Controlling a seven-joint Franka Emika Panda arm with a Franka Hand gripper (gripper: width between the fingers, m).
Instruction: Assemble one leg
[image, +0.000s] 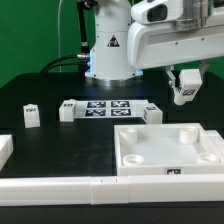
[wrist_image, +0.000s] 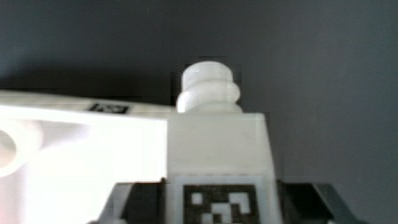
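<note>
My gripper (image: 186, 86) is shut on one leg (image: 184, 92), a small white block, and holds it in the air above the far right corner of the large white tray (image: 168, 166). In the wrist view the leg (wrist_image: 217, 140) sits between the dark fingers (wrist_image: 135, 203), its square tag facing the camera and its rounded peg pointing away. The tray's rim (wrist_image: 71, 108) lies below it to one side. Three more legs lie on the table: one (image: 30, 116) at the exterior view's left, one (image: 68, 110) and one (image: 153, 112) at the ends of the marker board.
The marker board (image: 110, 108) lies flat behind the tray. Long white bars (image: 60, 186) run along the front edge. Another white piece (image: 5, 150) sits at the far left. The robot base (image: 108, 50) stands at the back.
</note>
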